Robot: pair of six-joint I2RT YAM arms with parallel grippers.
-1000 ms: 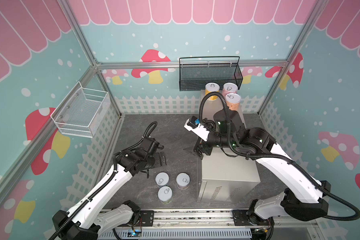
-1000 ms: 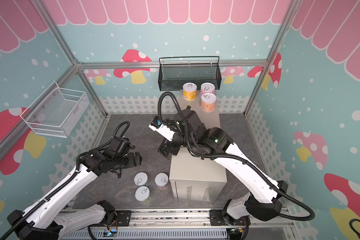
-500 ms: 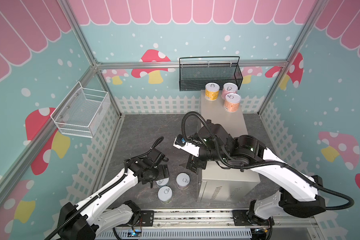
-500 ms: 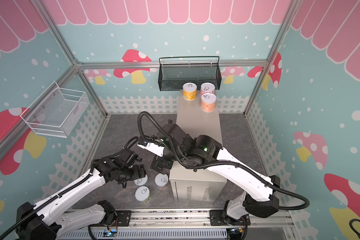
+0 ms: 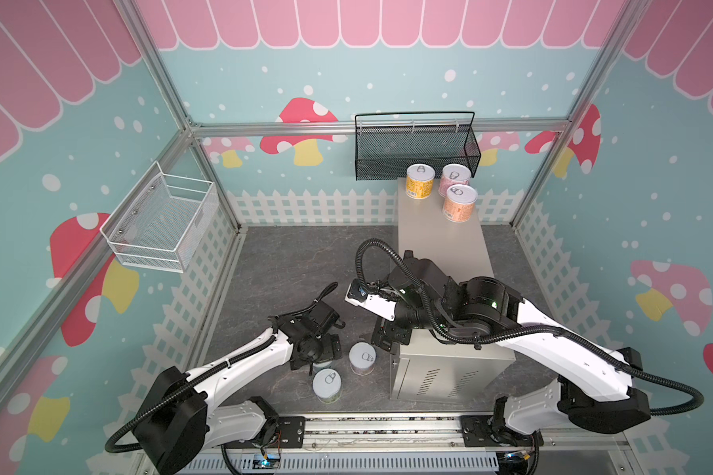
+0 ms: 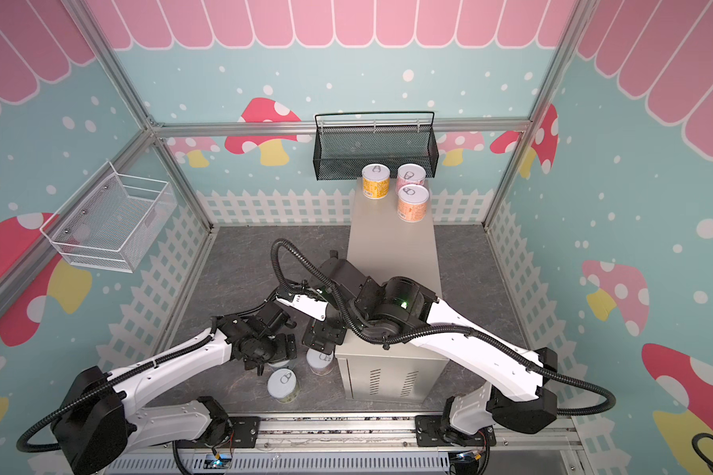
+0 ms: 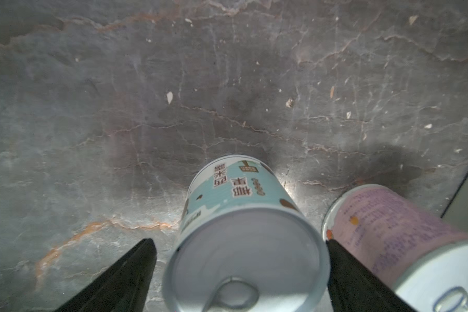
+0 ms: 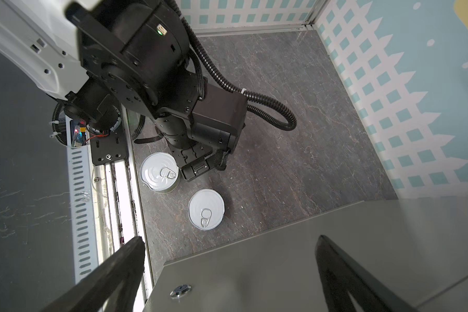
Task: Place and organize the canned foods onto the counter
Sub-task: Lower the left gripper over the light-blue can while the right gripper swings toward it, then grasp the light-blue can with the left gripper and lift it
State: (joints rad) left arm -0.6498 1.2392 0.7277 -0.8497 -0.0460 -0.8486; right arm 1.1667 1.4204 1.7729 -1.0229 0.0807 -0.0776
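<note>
A tall beige-grey metal cabinet, the counter [image 5: 437, 234], stands on a dark stone floor. At the counter's far end three short pull-tab cans stand upright, close together: a yellow can [image 5: 420, 185], a pink can [image 5: 455, 180] and an orange can [image 5: 460, 205]. Three more cans stand on the floor beside the counter's near end.

The left gripper [image 7: 241, 244] reaches down over one of them, a short light blue can [image 7: 235, 194] with a silver lid. Its black fingers [image 7: 130, 272] are spread wide, one on either side of the can. Floor shows between one finger and the can, so nothing is gripped yet. The right gripper [image 8: 229, 241] hangs wide open and empty over the counter's near corner.

A pale lilac-pink can [image 7: 389, 229] stands just beside the blue one, nearer the counter, with one finger in the narrow gap between them. Closing or lifting could nudge or topple it. The two wrists are close together and might collide. A low lift could clip the counter's edge.

In both top views the left wrist hides the light blue can, and the right arm covers the middle of the counter's top. A pale green can [image 5: 326, 380], a little farther from the counter than the lilac one, shows mostly its lid. The left wrist view cuts off the blue can's lid. Whether the finger on the lilac side touches the blue can cannot be told.
</note>
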